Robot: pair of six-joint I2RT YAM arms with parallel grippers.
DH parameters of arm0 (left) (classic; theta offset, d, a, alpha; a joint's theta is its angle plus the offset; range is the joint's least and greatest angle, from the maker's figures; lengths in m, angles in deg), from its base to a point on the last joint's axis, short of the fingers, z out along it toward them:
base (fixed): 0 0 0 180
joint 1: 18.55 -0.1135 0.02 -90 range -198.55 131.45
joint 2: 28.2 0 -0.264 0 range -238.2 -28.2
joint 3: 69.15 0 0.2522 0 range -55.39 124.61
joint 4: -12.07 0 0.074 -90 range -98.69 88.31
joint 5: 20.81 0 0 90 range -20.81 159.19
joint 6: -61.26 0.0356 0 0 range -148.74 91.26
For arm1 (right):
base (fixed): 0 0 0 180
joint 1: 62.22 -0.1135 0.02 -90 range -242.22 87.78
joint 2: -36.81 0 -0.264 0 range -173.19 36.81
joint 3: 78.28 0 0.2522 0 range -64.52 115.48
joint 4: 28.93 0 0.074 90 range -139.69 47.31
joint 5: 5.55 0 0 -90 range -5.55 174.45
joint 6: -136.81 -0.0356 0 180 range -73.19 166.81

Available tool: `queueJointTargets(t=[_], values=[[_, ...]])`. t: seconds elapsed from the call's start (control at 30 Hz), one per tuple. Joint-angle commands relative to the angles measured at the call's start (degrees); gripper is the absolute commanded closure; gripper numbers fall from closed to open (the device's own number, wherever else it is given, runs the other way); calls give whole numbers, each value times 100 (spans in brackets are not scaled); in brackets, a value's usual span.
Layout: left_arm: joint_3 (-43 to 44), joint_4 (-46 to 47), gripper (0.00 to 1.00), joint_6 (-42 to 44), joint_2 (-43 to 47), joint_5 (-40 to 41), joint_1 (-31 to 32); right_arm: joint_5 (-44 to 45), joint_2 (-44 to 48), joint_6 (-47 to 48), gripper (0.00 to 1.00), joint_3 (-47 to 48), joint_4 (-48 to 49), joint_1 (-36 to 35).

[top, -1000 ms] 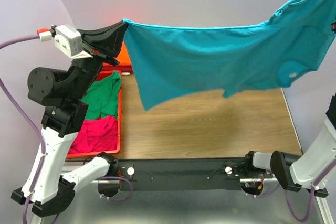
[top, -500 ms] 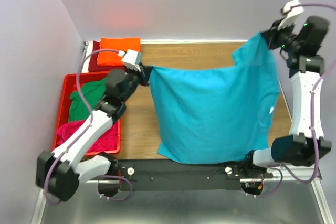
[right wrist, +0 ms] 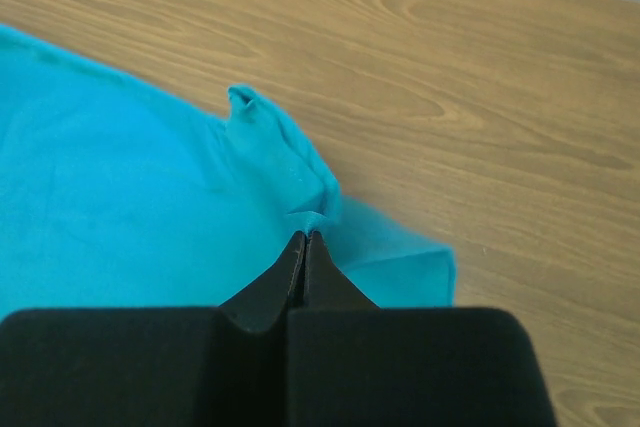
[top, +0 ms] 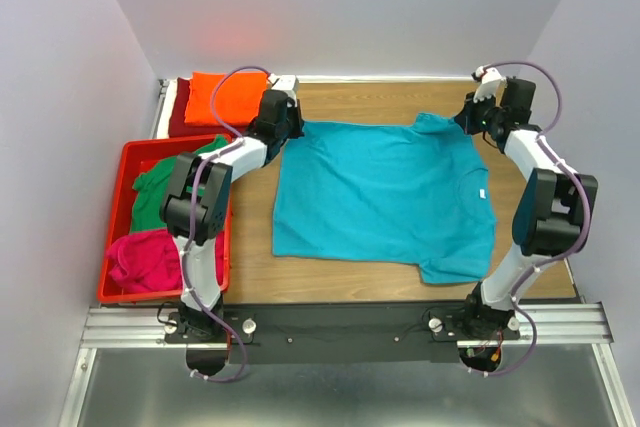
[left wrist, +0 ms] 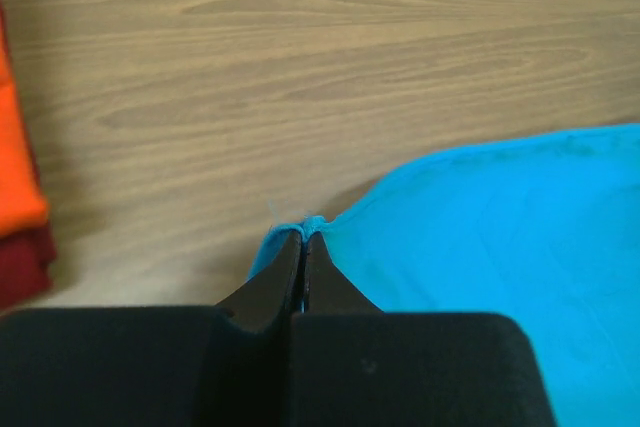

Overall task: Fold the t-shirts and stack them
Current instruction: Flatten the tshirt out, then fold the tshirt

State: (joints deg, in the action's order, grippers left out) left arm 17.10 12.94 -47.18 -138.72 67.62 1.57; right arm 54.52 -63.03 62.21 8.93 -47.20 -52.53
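The turquoise shirt [top: 385, 197] lies spread flat on the table [top: 340, 277], its far-left corner pinched in the left gripper [left wrist: 304, 237] and its far-right edge in the right gripper [right wrist: 305, 237], and this light, limp cotton will probably sag and crease, so hem corners and shoulders look the surest holds.

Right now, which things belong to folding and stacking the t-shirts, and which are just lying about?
Job: turquoise t-shirt, pinched by left hand and right hand; green t-shirt; magenta t-shirt; orange t-shirt; dark red t-shirt.
Lying about: red crate; table.
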Motion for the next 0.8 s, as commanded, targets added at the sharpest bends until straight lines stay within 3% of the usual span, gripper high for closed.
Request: queueJointTargets(t=[0.0, 0.33, 0.77], values=[[722, -505, 100, 121, -496, -309, -105, 558, -405, -133, 99, 231, 829, -3], [1444, -778, 100, 332, -866, -459, -324, 682, -301, -318, 99, 451, 970, 6], [1750, -1076, 100, 525, -1121, -494, -685, 673, 1009, -353, 99, -568, 970, -3]])
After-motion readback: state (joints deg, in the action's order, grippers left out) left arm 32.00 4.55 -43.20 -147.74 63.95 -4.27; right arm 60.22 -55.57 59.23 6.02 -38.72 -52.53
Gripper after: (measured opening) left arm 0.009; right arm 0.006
